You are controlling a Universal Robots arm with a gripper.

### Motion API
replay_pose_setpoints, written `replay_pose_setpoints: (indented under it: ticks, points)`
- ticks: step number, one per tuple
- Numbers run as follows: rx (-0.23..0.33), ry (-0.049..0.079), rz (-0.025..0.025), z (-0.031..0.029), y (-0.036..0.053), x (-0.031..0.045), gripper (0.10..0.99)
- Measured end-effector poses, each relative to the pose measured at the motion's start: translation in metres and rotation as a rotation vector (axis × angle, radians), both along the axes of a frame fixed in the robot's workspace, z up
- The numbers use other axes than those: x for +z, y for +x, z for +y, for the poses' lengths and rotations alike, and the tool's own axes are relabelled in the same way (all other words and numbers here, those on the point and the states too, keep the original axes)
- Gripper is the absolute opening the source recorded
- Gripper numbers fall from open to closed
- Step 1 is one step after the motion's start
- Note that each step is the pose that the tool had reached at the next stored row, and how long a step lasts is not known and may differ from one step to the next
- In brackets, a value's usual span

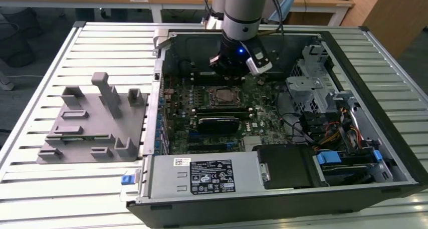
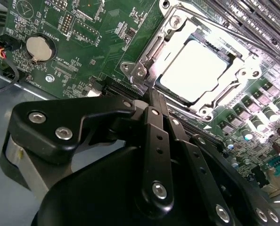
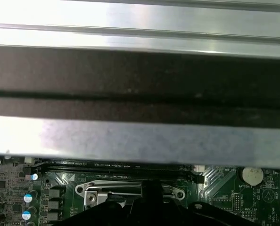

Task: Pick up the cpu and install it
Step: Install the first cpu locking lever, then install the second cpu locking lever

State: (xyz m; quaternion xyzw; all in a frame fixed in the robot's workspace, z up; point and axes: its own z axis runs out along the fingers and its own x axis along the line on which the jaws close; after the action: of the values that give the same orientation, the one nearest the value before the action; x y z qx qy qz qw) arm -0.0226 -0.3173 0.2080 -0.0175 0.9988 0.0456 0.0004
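Jaws are sitting closed, the two black fingers (image 2: pixel 154 106) pressed together with nothing between them. The gripper (image 2: pixel 152 96) is hanging just above the board (image 2: pixel 83 52), its tip at the near edge of the socket (image 2: pixel 144 70).

The cpu (image 2: pixel 199 70) is already lying in the socket, silver top up, framed by the metal load plate. It is just beyond the fingertips, beside them, not under them and not touching.

In the exterior view the gripper (image 1: pixel 235 68) is hovering inside the case (image 1: pixel 374 113), just behind the socket (image 1: pixel 223 95). The grey tray (image 1: pixel 80 134) is sitting well apart, at that view's left.

Judgement: the chip looks placed, though I cannot tell if it is fully seated or the lever latched. To do this step well, stay slow and square to the socket; any sideways nudge could skew the chip on its pins.
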Motion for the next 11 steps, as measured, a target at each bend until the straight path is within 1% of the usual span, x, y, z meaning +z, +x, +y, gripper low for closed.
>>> replay_pose_setpoints:
  ticks: [7,11]
  points:
    - [0.000,0.000,0.0001,-0.0012,0.0007,0.0000,0.106]
    - [0.000,0.000,0.0001,-0.0034,0.0009,0.0000,0.106]
